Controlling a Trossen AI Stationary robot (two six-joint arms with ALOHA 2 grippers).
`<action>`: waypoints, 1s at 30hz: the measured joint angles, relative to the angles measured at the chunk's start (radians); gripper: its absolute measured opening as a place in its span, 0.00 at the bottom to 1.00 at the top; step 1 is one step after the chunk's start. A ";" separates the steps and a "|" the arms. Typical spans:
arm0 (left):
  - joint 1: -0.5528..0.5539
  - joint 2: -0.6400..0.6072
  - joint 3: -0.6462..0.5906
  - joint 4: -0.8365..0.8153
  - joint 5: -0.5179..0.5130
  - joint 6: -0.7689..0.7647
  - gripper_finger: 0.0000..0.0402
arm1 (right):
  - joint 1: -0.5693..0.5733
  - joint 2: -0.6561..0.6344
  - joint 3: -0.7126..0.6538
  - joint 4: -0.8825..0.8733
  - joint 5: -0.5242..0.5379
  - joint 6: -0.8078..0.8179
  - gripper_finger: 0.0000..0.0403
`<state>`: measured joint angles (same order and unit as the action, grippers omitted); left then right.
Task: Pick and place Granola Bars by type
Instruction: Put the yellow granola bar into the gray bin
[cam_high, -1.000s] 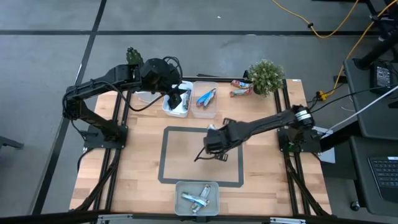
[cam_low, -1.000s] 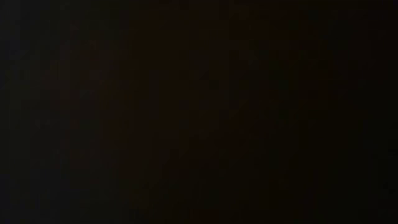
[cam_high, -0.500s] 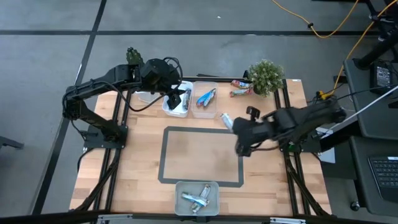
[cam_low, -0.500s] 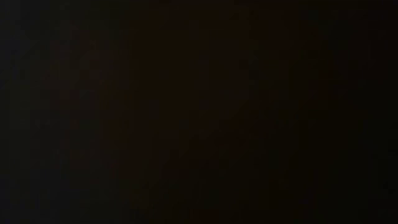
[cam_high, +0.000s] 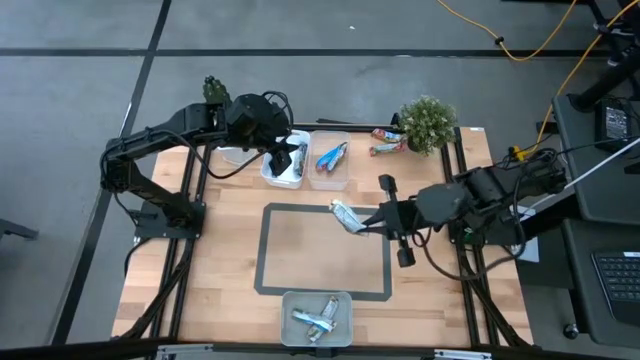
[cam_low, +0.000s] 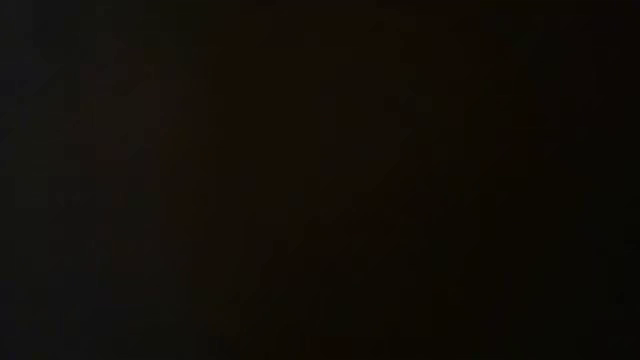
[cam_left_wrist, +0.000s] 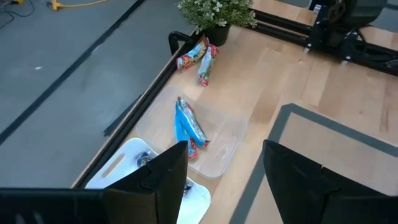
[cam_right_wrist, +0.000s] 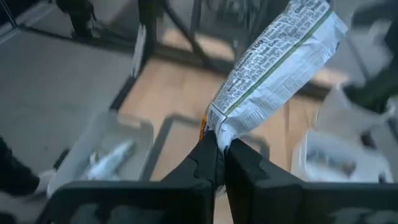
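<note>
one silver-white granola bar (cam_right_wrist: 278, 71) pinched by its crimped end in right end effector (cam_right_wrist: 219, 149), clear of worktop (cam_high: 230, 250) for carrying; left end effector (cam_left_wrist: 224, 168) gapes empty over white tray (cam_left_wrist: 124, 163).

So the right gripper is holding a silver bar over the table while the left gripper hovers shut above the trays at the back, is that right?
Nearly. The right gripper is shut on the silver bar over the table. But the left gripper is open, not shut: the left wrist view shows its fingers wide apart above the trays.
</note>
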<state>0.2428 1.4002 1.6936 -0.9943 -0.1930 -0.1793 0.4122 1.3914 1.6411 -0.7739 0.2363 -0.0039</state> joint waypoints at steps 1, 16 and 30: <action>-0.001 0.000 0.000 0.004 0.017 -0.002 0.49 | 0.000 0.000 0.004 0.028 -0.002 -0.025 0.06; -0.099 0.000 0.000 0.148 0.143 0.036 0.49 | 0.005 0.007 0.027 0.338 -0.213 -0.244 0.05; -0.099 0.000 0.000 0.144 0.146 0.062 0.49 | 0.005 0.194 0.098 0.418 -0.399 -0.207 0.06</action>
<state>0.1436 1.4002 1.6936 -0.8503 -0.0465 -0.1172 0.4168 1.5853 1.7392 -0.3554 -0.1627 -0.2107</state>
